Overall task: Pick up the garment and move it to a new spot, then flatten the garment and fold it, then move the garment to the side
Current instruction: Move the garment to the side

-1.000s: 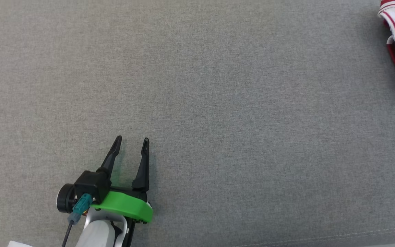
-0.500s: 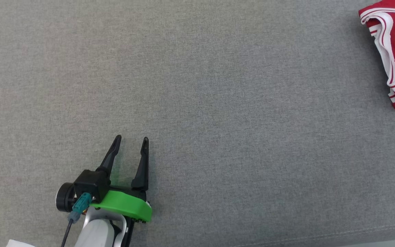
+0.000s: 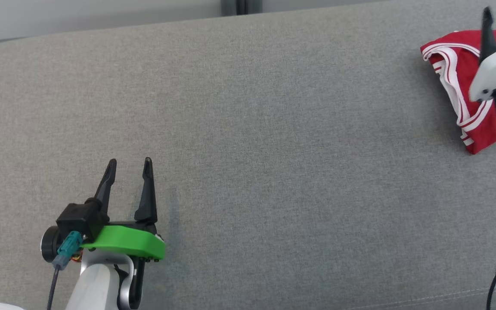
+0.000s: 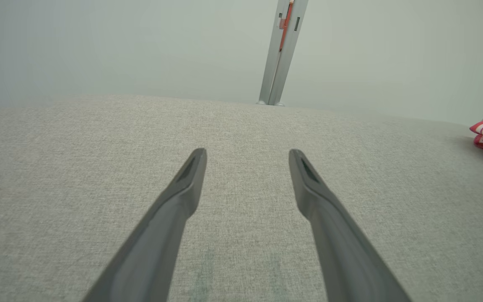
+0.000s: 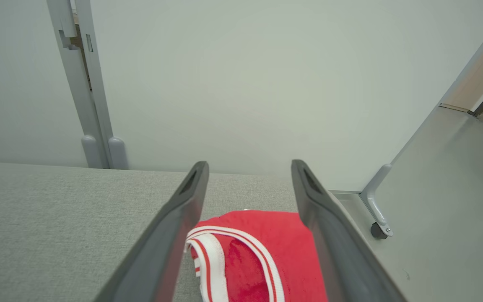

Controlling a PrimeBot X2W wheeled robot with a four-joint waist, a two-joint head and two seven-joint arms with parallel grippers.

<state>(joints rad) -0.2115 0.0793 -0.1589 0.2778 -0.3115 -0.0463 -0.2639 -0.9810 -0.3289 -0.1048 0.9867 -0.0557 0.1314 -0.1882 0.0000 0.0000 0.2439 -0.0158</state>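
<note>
Right gripper (image 5: 249, 167) hovers, fingers spread and empty, over the red garment (image 5: 245, 272) bunched at the far right corner of the grey padded table (image 3: 248, 129). Soft, light and limp, it likely wants a pinch through its white-trimmed edge (image 5: 213, 264).

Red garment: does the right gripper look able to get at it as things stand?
Probably yes. The right gripper hangs open close over the red garment, which lies on the grey surface. Nothing sits between them, so a short descent should reach the fabric.
</note>
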